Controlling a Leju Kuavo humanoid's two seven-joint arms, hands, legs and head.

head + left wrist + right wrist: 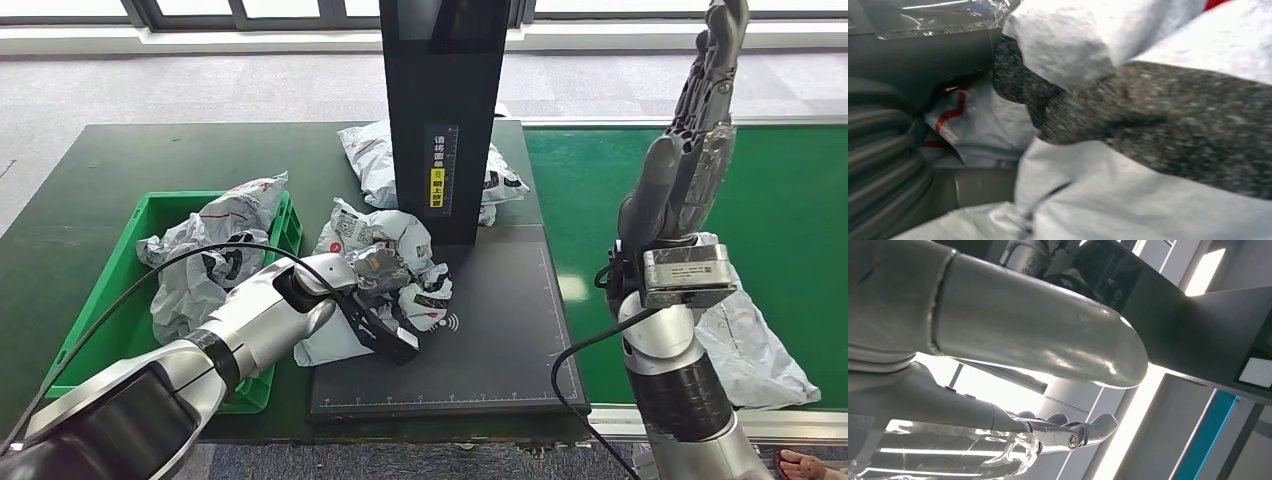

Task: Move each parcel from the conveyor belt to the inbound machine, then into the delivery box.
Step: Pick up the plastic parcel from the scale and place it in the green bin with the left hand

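Note:
A crumpled white-and-grey parcel (400,240) lies on the black platform of the inbound machine (490,330), beside its dark column (440,100). My left hand (372,268) grips this parcel from the left. In the left wrist view its dark fingers (1158,115) press into the white wrapping (1128,200). My right hand (705,90) is raised high over the green conveyor belt (790,200), holding nothing. Its fingers (1068,432) are stretched out and apart. Another white parcel (755,350) lies on the belt under the right forearm.
A green delivery box (150,205) at the left holds crumpled parcels (215,240). One more parcel (370,160) lies behind the column on the dark green table. A black cable loops from my left arm over the box. A person's foot (810,465) shows at bottom right.

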